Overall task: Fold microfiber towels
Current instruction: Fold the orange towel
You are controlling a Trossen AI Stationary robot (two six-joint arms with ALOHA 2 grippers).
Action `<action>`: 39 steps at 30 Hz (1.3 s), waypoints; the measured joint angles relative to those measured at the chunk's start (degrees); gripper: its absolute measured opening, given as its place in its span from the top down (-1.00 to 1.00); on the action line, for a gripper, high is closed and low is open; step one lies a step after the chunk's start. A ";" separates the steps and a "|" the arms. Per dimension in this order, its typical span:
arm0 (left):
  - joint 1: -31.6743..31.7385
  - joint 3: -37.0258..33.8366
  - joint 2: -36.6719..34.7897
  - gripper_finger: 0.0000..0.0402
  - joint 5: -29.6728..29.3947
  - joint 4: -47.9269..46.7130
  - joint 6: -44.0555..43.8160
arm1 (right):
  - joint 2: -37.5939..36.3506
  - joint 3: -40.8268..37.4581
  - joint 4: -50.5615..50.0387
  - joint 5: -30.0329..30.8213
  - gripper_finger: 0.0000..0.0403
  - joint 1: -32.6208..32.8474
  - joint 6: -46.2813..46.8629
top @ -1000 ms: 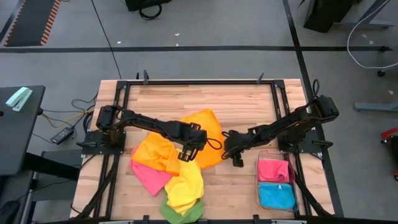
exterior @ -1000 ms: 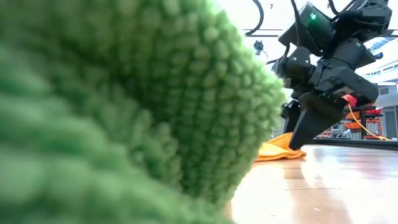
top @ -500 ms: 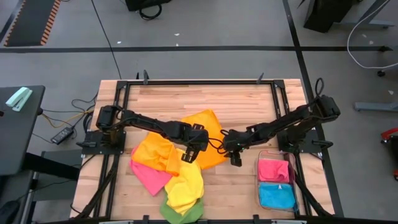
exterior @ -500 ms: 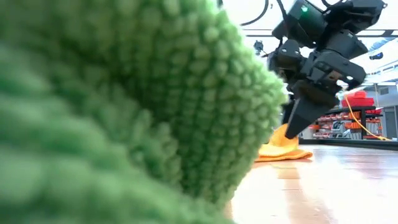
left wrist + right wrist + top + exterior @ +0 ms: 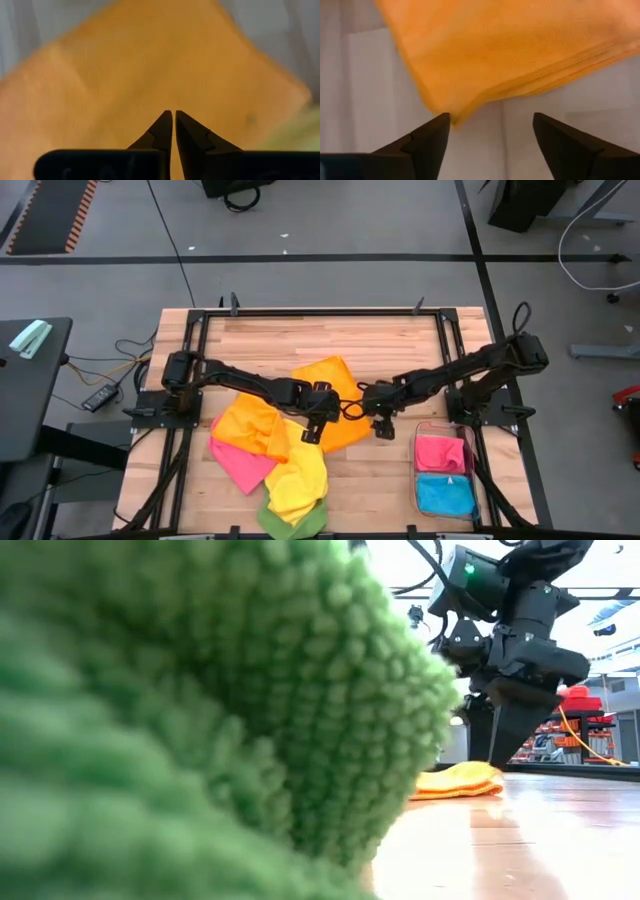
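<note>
Orange towel (image 5: 335, 395) centre frame; left gripper (image 5: 310, 430) closed above it, empty; right gripper (image 5: 381, 432) spread wide beside its right corner.

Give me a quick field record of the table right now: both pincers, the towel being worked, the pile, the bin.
left pincer: shut, over the orange towel, nothing visibly gripped
right pincer: open, at the towel's right edge, not holding it
orange towel: mid-table, lying in layers
loose pile: second orange towel, pink towel, yellow towel, green towel, front left of centre
clear bin: front right, holds a folded pink towel and a blue towel
</note>
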 joint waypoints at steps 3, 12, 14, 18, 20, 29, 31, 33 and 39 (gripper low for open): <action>0.16 -0.17 1.07 0.89 0.02 -0.37 -0.43 | 0.35 -1.29 2.83 -1.61 -0.55 -1.97 -1.57; 0.24 0.00 3.86 0.90 -0.04 -1.44 -0.68 | 0.42 -7.86 16.77 -12.67 -0.61 -5.09 -4.94; 0.31 -0.02 4.15 0.90 -0.07 -1.92 -0.73 | 0.66 -8.53 20.02 -14.19 -0.61 -4.16 -5.11; 0.59 0.10 4.62 0.93 0.11 -2.04 -0.84 | 0.69 -8.80 24.55 -18.74 -0.61 -2.17 -5.16; 0.74 0.10 4.62 0.94 0.23 -2.10 -1.01 | 0.68 -8.75 25.21 -20.10 -0.61 -1.37 -3.94; 1.01 -0.01 4.55 0.88 0.12 -1.52 -1.06 | 0.09 -8.63 32.29 -18.01 -0.61 2.45 -0.63; 1.05 -0.01 4.57 0.90 0.00 -1.32 -1.08 | -0.35 -8.64 32.03 -13.22 -0.61 2.80 -0.73; 1.05 -0.03 4.57 0.93 -0.04 -1.30 -1.06 | -0.33 -8.64 31.64 -8.72 -0.61 3.10 -1.83; 1.05 -0.03 4.60 0.93 -0.09 -1.34 -0.62 | -0.22 -8.64 30.69 -5.12 -0.61 2.71 -4.15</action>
